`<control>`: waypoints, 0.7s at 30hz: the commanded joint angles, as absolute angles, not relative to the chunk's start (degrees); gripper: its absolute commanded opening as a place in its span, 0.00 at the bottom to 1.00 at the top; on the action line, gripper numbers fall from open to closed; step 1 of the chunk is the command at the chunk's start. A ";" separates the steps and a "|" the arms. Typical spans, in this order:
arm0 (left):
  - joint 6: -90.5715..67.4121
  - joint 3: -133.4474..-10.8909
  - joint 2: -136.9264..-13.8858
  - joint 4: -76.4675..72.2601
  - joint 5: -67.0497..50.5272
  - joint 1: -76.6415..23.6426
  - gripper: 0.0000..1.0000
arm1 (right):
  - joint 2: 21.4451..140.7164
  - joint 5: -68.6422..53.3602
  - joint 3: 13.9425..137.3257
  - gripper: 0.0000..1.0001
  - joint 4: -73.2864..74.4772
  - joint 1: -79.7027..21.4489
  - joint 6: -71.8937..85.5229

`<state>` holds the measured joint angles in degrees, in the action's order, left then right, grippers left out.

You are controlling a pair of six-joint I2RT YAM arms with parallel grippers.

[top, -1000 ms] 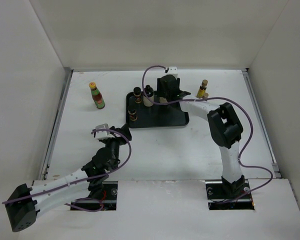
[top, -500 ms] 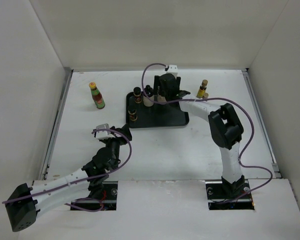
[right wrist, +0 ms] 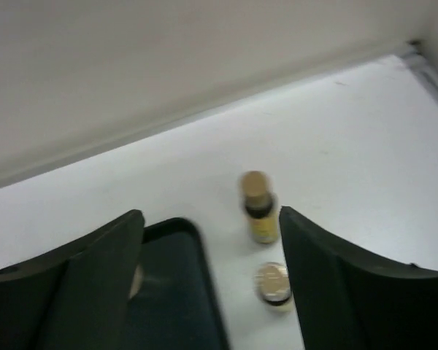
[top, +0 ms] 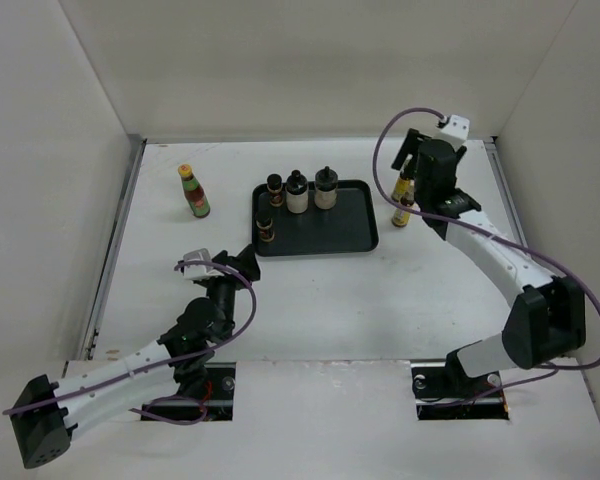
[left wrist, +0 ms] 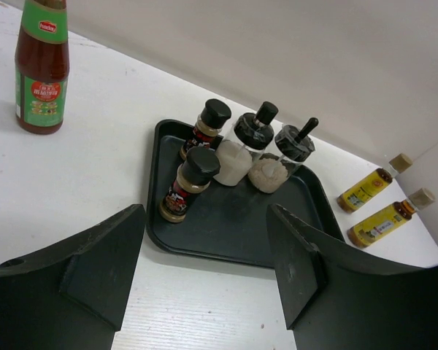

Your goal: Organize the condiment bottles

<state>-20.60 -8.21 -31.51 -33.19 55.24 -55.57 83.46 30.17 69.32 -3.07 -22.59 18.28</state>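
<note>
A black tray [top: 345, 235] holds two white black-capped bottles [top: 297, 193] [top: 326, 189] and two short dark jars [top: 274, 187] [top: 265, 229]. The red bottle [top: 193, 192] with a yellow cap stands on the table left of the tray. Two slim amber bottles [top: 403, 214] [top: 406, 186] stand right of the tray. My right gripper [top: 412, 162] is open and empty above them; they show between its fingers in the right wrist view [right wrist: 258, 208] [right wrist: 273, 284]. My left gripper [top: 242, 262] is open and empty, near the tray's front [left wrist: 233, 219].
White walls close in the table on the left, the back and the right. A metal rail [top: 115, 250] runs along the left edge. The left wrist view shows the red bottle [left wrist: 41, 69] far left and the amber bottles [left wrist: 369, 188] far right.
My right gripper has left the white bottle standing on the tray and swung right and back, to above the amber bottles. My left arm has barely shifted.
</note>
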 commanded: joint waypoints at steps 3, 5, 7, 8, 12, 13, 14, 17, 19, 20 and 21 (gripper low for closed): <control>-20.83 -8.26 -32.69 -34.19 54.76 -56.38 0.66 | 84.55 29.11 62.23 0.86 -2.37 -16.13 16.61; -21.00 -8.26 -33.31 -34.45 54.67 -56.73 0.66 | 86.12 24.90 62.05 0.85 -2.64 -14.99 16.87; -21.01 -8.17 -34.10 -34.89 54.67 -56.38 0.66 | 88.06 20.50 63.01 0.83 -2.46 -14.55 16.79; -21.01 -8.35 -34.36 -34.81 54.67 -56.21 0.66 | 89.11 19.52 63.63 0.81 -2.29 -14.37 16.87; -21.01 -8.00 -33.93 -34.98 54.84 -56.47 0.66 | 92.19 19.68 64.60 0.69 -2.20 -14.19 16.87; -21.01 -8.00 -34.10 -34.98 54.76 -56.12 0.66 | 92.46 19.86 64.34 0.66 -2.55 -14.19 16.96; -21.01 -8.00 -34.28 -34.98 54.67 -56.03 0.66 | 92.90 20.30 64.16 0.61 -2.72 -14.11 17.14; -21.18 -8.09 -34.98 -35.07 54.67 -56.12 0.66 | 93.52 22.14 63.81 0.47 -2.37 -14.37 16.79; -21.36 -8.09 -36.12 -35.51 54.67 -55.77 0.66 | 92.64 24.77 63.20 0.36 -2.72 -14.46 16.61; -21.44 -8.26 -36.47 -35.59 54.67 -55.76 0.66 | 92.11 26.44 63.11 0.33 -2.90 -14.80 16.44; -21.45 -8.35 -36.74 -35.60 54.49 -55.85 0.66 | 91.50 27.93 63.19 0.31 -3.25 -15.50 15.83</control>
<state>-20.88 -8.21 -35.92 -33.28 55.00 -56.16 93.69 23.05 62.08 -0.45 -14.55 16.80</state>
